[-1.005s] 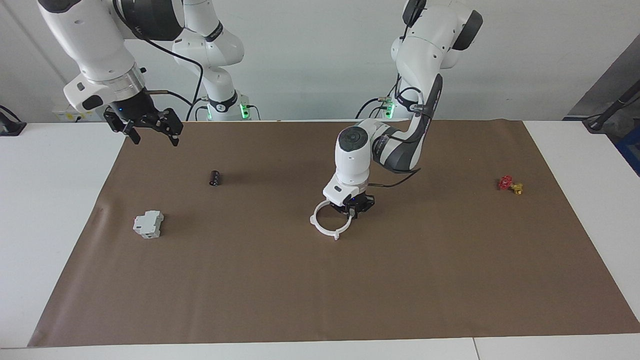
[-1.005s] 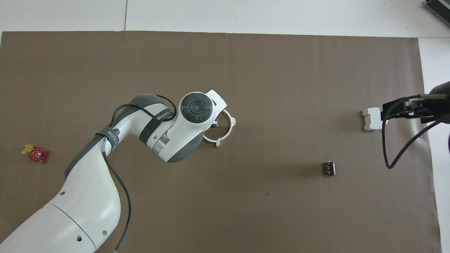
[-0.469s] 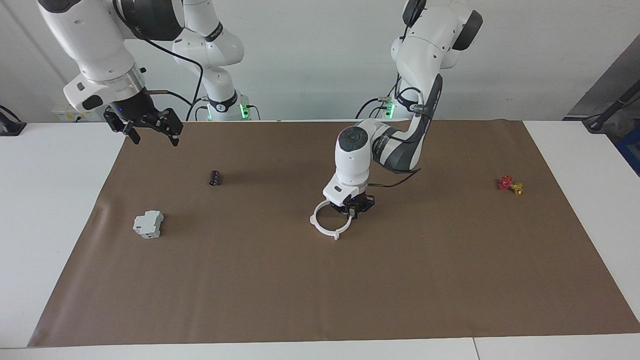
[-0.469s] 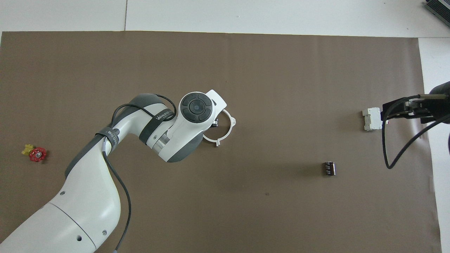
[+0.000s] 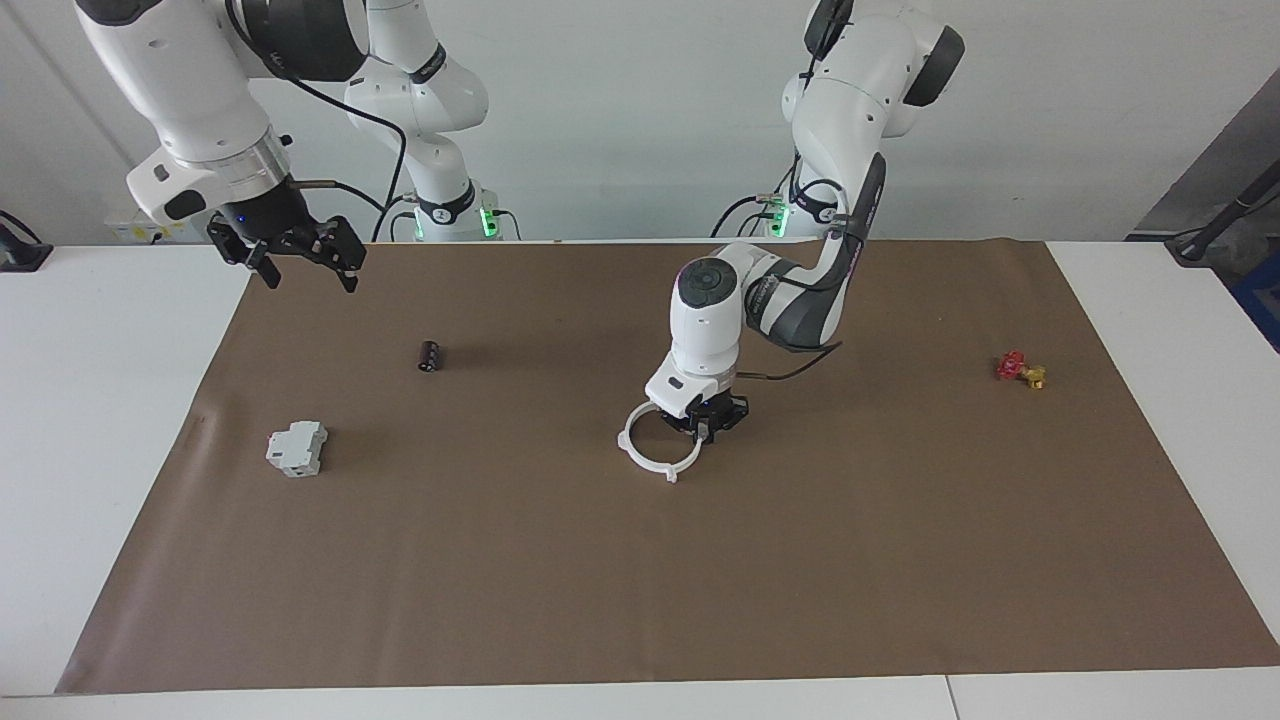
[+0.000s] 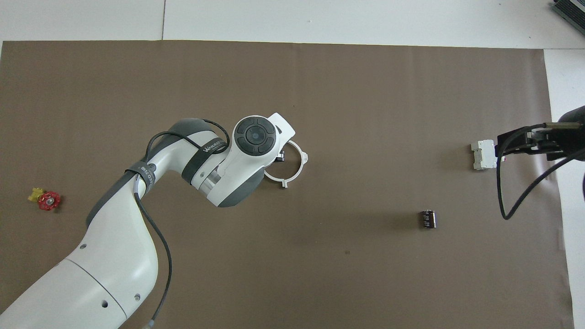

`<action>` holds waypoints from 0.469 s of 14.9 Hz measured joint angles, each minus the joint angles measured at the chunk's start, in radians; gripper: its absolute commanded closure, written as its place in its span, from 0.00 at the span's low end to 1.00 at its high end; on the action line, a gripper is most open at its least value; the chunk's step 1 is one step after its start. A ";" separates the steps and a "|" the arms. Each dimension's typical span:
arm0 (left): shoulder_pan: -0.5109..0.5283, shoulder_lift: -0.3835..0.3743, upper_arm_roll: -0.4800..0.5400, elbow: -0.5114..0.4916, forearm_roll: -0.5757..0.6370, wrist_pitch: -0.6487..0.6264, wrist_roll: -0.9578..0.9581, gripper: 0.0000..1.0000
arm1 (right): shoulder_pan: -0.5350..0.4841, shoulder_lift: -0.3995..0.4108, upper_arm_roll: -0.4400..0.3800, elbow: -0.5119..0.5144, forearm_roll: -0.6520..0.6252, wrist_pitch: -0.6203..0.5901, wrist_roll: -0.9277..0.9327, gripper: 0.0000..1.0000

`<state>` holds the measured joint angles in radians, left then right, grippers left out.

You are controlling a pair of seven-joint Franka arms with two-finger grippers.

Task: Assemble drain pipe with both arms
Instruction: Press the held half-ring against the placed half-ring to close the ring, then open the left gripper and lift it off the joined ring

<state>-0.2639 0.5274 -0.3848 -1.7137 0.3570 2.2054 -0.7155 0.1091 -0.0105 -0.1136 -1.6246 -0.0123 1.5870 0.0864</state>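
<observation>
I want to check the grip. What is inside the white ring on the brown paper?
Inside the white ring brown paper and a black part of the left gripper show. The left gripper is shut on the rim, and the arm covers that part of the ring from above.

High facing view, steep overhead, shared mat [image 5: 900,560]

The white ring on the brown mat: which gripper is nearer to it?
Left. The left gripper is down at the white ring, shut on its rim. The right gripper waits open in the air over the mat's edge at the right arm's end.

The left arm [image 6: 228,160] hides part of the white ring [image 6: 295,170].
</observation>
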 measured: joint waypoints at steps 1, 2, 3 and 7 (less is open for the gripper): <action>0.000 0.000 0.000 0.000 0.000 0.000 0.000 0.37 | 0.000 0.000 0.000 0.000 0.000 0.000 0.000 0.00; 0.000 0.003 0.000 0.000 0.003 0.001 0.000 0.21 | 0.000 0.000 0.000 0.000 0.000 0.000 0.000 0.00; 0.000 0.009 0.001 0.001 0.007 0.005 0.000 0.11 | 0.000 0.000 0.000 0.000 0.000 0.000 0.000 0.00; 0.000 0.022 0.006 0.009 0.014 0.008 0.000 0.00 | 0.000 0.000 0.000 0.000 0.000 0.000 0.000 0.00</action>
<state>-0.2639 0.5490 -0.3787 -1.7046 0.3710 2.2134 -0.7154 0.1091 -0.0105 -0.1136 -1.6246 -0.0123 1.5870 0.0864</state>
